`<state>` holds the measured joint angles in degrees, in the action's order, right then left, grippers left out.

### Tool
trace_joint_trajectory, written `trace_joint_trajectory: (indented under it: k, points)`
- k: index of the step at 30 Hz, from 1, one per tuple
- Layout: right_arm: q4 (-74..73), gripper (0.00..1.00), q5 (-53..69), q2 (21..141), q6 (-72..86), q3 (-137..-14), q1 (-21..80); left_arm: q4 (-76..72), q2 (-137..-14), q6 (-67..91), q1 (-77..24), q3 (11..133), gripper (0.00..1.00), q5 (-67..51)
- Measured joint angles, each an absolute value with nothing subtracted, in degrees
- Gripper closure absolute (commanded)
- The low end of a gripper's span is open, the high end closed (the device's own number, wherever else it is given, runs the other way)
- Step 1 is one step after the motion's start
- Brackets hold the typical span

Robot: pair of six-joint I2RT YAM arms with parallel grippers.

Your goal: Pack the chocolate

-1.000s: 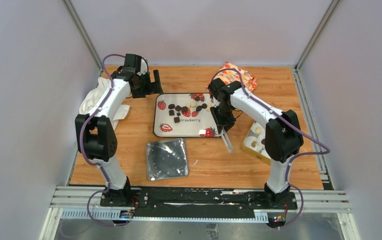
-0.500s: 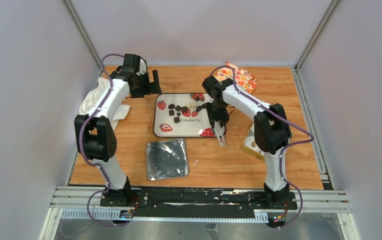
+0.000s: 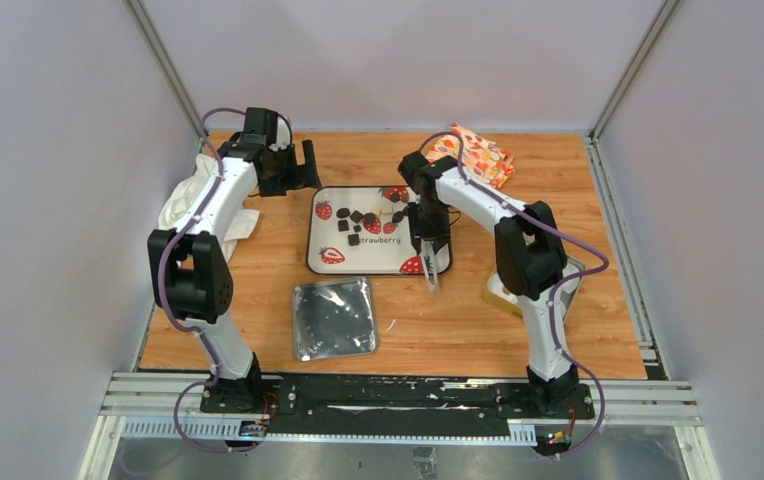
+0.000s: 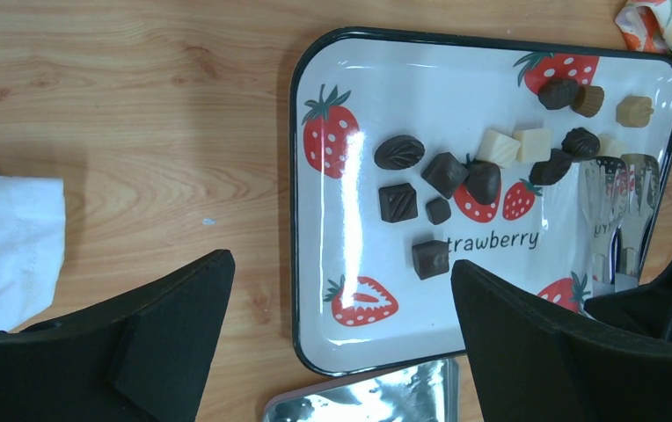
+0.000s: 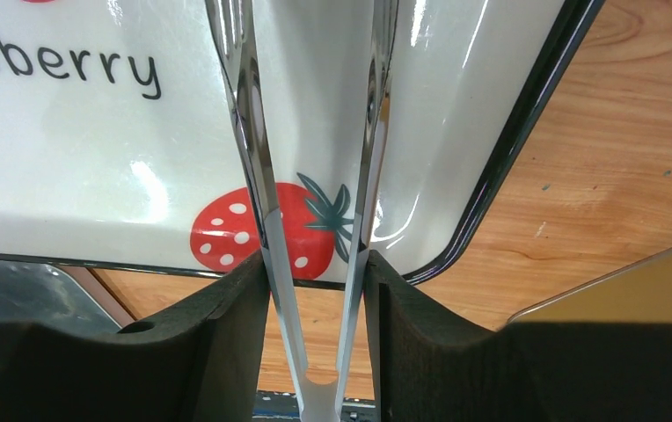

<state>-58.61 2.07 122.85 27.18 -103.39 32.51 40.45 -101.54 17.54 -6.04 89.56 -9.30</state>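
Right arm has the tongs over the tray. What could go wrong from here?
1. The right gripper pinches the thin, shiny tongs only near their joined end; they may twist or slip in the jaws when squeezed.
2. The chocolates lie close together, some touching, so the tips could knock neighbours or catch two.
3. The tray looks glossy; a nudged piece may skid away.

We hold our left arm (image 3: 213,200) stretched far forward, its left gripper (image 4: 339,262) spread wide. Our right arm (image 3: 478,205) folds inward, its right gripper (image 5: 315,264) pinching metal tongs (image 5: 253,132) between both fingers.
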Motion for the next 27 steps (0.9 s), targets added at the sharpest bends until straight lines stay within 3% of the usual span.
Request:
trace_joint_trajectory:
  k: [14,19,23,27]
  points:
    - [-61.0,0.58,0.3,128.1,27.5,-111.2,32.5,40.5,-102.9,17.5,-6.0,90.0,0.0,-9.3]
    - [-62.0,0.85,-1.0,129.1,27.4,-111.9,32.5,40.5,-103.1,17.5,-5.7,90.5,0.0,-9.4]
    - [-62.6,1.0,-1.5,129.1,27.3,-112.0,32.5,40.6,-103.5,17.6,-5.7,90.8,0.0,-9.6]
    - [-62.3,1.0,-1.4,128.7,27.0,-111.5,32.5,40.8,-103.7,17.6,-5.6,91.2,0.0,-9.9]
